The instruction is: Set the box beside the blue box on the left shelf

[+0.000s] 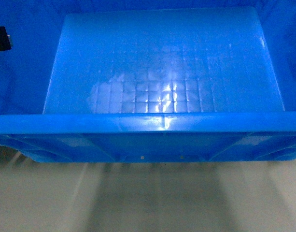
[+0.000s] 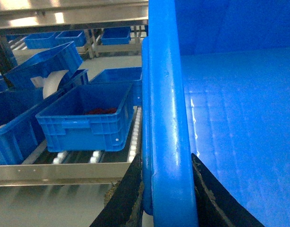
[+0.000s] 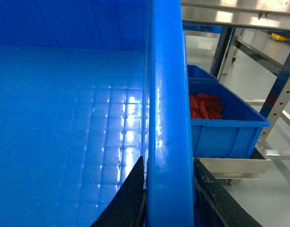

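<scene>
Two grippers hold the box (image 1: 162, 63) for you, one on each side rim: the left gripper (image 2: 166, 189) has its dark fingers (image 2: 128, 194) pinched on either side of the thick left rim, and the right gripper (image 3: 168, 191) is clamped the same way on the right rim, one finger inside the wall and one outside. The box sits level and open side up, lifted above the pale floor (image 1: 148, 203), and it fills nearly the whole head view. Its long axis runs left to right in front of you, with the near long rim crossing the picture as a straight blue band and the gridded bottom stretching away to the far wall. You cannot see the far rim or the top of either end of the box in the head view; they run off the edges, and the ribbed outer wall shows only as a thin strip under the near rim. From the left wrist you can see the shelf (image 2: 64, 170) of white rollers in metal rails, off to the left of the box and lower, carrying a smaller blue bin (image 2: 85, 118) with something red inside that is too small to make out, and more bins (image 2: 45, 64) behind it, one tilted. From the right wrist another blue bin (image 3: 225, 120) holding red pieces sits on a metal ledge to the right. How close the box is to the rollers you cannot tell, since its own wall hides the gap.
</scene>
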Motion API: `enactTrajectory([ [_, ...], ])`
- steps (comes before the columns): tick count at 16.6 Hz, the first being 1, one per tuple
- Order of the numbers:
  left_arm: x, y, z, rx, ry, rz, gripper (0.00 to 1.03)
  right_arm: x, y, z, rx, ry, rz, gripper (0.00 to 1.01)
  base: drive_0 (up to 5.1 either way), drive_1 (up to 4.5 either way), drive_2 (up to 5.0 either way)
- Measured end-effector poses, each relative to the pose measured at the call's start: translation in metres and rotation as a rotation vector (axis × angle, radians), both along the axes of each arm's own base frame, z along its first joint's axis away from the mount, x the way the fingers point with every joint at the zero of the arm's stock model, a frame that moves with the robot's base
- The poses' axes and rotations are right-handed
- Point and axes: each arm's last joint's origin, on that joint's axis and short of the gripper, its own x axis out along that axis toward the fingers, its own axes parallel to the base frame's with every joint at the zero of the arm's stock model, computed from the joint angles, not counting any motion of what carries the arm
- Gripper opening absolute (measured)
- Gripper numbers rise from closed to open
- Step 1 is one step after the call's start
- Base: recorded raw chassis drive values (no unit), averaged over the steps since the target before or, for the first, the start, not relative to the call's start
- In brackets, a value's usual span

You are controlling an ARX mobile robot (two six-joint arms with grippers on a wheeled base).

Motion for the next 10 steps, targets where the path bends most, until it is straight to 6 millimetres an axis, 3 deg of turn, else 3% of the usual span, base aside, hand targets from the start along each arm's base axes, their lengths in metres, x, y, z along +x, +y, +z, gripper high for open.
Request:
enactTrajectory([
  [10, 0.0, 0.0, 0.0, 0.001, 0.0, 0.001, 0.19, 0.0, 0.0, 0.0, 0.0, 0.0, 0.001, 0.21, 0.0, 0.0, 0.0],
])
